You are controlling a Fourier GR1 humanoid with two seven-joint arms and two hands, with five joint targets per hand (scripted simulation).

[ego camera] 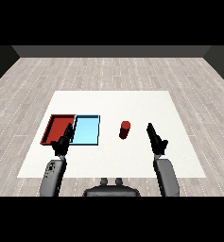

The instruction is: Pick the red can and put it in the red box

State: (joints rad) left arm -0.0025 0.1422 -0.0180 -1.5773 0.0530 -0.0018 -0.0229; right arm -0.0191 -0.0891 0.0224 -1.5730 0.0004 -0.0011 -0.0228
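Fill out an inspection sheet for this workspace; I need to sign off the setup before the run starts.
Surface: white table, flat, on a grey plank floor.
Job's things: red can upright on the table, right of both trays, held by neither hand; red tray at the left, nothing seen in it.
Clutter: light blue tray beside the red tray, on its right.
Hands: left hand open, over the near edge where the two trays meet; right hand open, right of the can, apart from it.
Cables: nothing seen.
Surroundings: dark walls beyond the floor.
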